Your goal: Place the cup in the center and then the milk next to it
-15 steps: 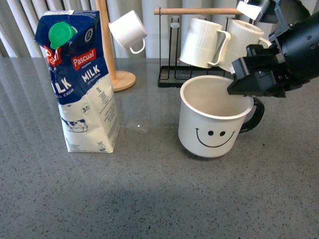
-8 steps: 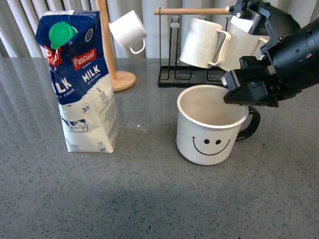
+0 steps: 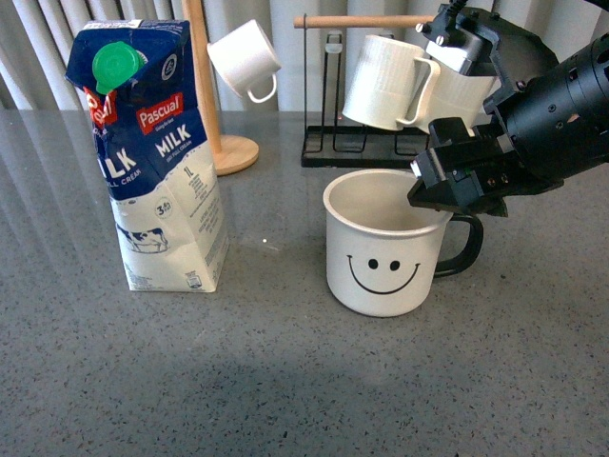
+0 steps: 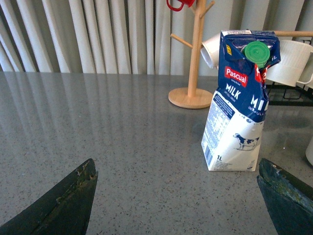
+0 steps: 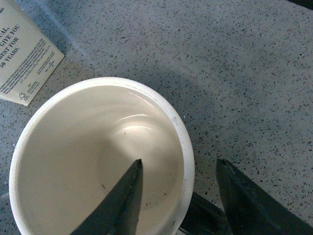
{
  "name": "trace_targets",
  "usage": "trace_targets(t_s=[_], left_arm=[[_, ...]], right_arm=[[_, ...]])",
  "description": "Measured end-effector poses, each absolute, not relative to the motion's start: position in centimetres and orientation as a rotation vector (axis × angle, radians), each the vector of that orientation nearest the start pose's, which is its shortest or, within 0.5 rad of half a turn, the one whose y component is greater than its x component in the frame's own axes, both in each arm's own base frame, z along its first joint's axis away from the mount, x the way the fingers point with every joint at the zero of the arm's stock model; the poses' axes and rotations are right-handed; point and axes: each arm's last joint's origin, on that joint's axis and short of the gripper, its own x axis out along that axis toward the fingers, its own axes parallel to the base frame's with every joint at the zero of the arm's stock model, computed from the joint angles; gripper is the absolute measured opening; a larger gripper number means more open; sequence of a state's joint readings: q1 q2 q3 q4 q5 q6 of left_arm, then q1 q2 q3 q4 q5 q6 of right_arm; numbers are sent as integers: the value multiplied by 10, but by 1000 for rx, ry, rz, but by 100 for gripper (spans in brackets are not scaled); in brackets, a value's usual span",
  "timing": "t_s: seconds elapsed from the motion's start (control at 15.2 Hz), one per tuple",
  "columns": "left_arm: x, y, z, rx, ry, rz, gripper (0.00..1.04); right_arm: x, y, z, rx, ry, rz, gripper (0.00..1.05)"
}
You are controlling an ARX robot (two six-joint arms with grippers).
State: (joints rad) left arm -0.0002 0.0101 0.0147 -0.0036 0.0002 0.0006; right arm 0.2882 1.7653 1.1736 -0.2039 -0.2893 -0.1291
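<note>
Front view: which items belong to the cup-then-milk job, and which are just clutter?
Job: smiley cup; milk carton; right claw, straddling the cup's rim near the handle.
Clutter: small plain cup on the wooden tree; ribbed mugs hanging on the rack.

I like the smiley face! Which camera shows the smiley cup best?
The front view: the whole cup, smile and black handle. The right wrist view only looks down into its inside. The left wrist view barely catches it.
</note>
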Motion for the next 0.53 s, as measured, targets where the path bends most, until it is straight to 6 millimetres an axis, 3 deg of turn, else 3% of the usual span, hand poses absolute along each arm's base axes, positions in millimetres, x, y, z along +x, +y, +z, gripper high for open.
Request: trace_targets(t_s=[0.2,0.33,0.39,0.53], left_arm=[[97,0,167,1,-1,0,98],[97,0,167,1,-1,0,98],[97,0,167,1,-1,0,98],[97,0,167,1,-1,0,98]], right_arm=[[357,114,211,-120,751,601,73],[355,112,228,-114,683,594,93],[353,109,242,-108,620,578,100],[342,95,275,-73,447,509,98]])
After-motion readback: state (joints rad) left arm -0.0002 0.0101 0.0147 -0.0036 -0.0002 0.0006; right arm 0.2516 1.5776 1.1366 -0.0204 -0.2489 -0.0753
